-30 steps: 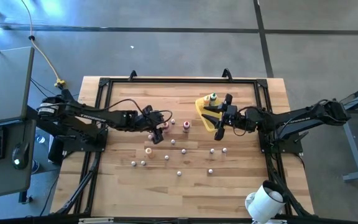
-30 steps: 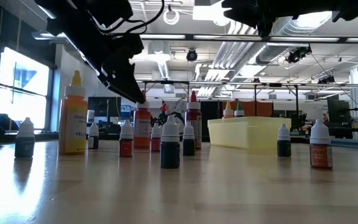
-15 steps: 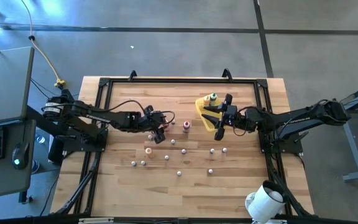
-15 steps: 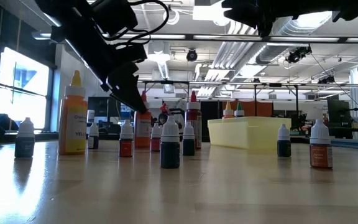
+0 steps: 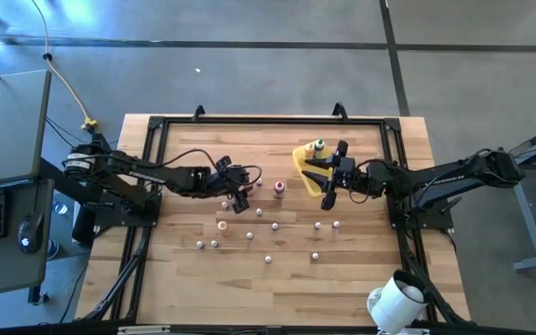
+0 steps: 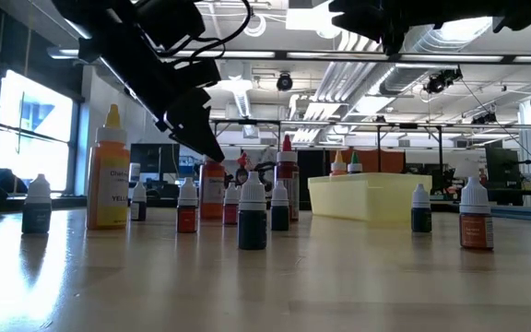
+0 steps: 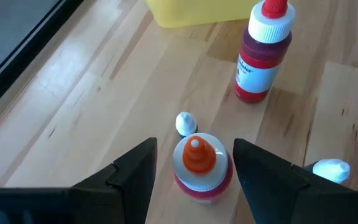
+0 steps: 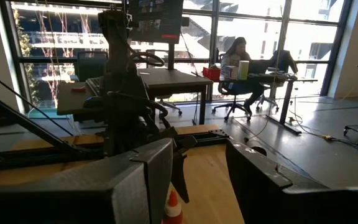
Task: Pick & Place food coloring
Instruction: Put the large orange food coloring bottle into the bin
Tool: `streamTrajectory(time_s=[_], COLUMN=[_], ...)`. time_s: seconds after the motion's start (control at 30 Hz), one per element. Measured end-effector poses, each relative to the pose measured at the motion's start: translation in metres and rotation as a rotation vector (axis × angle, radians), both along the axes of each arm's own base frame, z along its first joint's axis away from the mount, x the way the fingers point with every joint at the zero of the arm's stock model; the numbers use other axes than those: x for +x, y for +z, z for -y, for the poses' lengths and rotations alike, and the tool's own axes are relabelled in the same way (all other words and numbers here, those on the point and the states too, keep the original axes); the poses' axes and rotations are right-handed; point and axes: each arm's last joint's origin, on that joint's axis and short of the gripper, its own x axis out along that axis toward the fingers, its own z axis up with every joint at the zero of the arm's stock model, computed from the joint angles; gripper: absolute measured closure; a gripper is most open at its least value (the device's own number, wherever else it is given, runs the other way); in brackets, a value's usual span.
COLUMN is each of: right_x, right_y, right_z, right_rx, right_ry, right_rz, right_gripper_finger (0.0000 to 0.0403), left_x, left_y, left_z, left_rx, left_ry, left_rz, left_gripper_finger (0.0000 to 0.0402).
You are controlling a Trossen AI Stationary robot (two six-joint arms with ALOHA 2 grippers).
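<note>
The food coloring bottle with the orange cap (image 7: 196, 163) stands upright, tip up, between the wide-spread fingers of the left gripper (image 7: 193, 180), untouched, near the middle of the wooden table (image 5: 361, 279). A small white-capped bottle (image 7: 185, 122) sits just beside it; a taller red bottle (image 7: 260, 54) stands clear. The right gripper (image 5: 328, 179) hangs over the yellow tray (image 5: 305, 166) toward the far edge, fingers partly apart, empty.
</note>
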Motion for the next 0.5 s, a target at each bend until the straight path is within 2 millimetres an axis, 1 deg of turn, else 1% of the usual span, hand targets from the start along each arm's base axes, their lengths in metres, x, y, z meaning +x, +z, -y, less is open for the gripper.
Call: streamTrajectory(time_s=[0.1,0.17,0.4,0.5], right_x=[0.0,0.0,0.0,0.0], right_y=[-0.0002,-0.0002,-0.0002,-0.0001], right_z=[0.0,0.0,0.0001,0.0], right_rx=[0.0,-0.007,-0.017,-0.016], right_ry=[0.0,-0.001,-0.002,-0.002], right_rz=[-0.002,-0.004,-0.007,-0.006], right_gripper_finger=[0.0258,0.0258,0.0258,0.0258], left_x=[-0.0001,-0.0001,0.0004,0.0058], left_y=[-0.0001,-0.0001,0.0006,0.0078], left_z=[-0.0001,-0.0001,-0.0004,-0.0009], left_rx=[0.001,0.001,0.009,0.022], left_ry=[0.001,0.001,0.01,0.012], left_rz=[-0.001,-0.002,0.007,0.088], left_gripper_finger=[0.0195,0.0204,0.0282,0.0301])
